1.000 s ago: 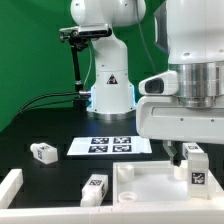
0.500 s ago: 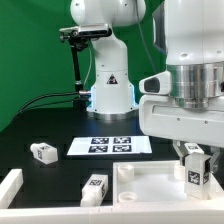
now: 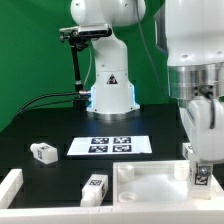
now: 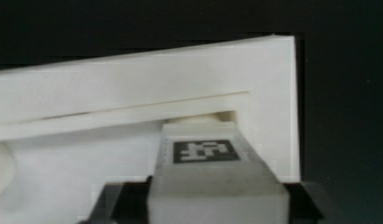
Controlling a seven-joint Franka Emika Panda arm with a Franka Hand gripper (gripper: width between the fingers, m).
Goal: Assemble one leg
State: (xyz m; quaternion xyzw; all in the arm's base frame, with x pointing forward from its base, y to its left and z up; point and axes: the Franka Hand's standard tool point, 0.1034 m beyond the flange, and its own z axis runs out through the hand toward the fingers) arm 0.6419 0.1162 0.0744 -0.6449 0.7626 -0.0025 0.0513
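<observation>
1. The pincer (image 3: 203,168) is clamped on the leg (image 3: 201,177), which stands upright at about 4 o'clock in the exterior view.
2. The leg sits over a corner of the tabletop (image 3: 150,183).
3. Up close, the leg (image 4: 209,160) shows its square marker between the two dark fingers (image 4: 120,203).
4. Two loose legs lie on the surface (image 3: 60,170): one (image 3: 43,152) at 9 o'clock, another (image 3: 94,187) at 7 o'clock.
5. The marker board (image 3: 110,146) lies near centre.

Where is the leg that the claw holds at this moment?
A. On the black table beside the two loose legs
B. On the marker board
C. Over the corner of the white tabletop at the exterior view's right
C: the claw holds the leg over that corner of the white tabletop; the wrist view also shows the leg at the corner.
</observation>
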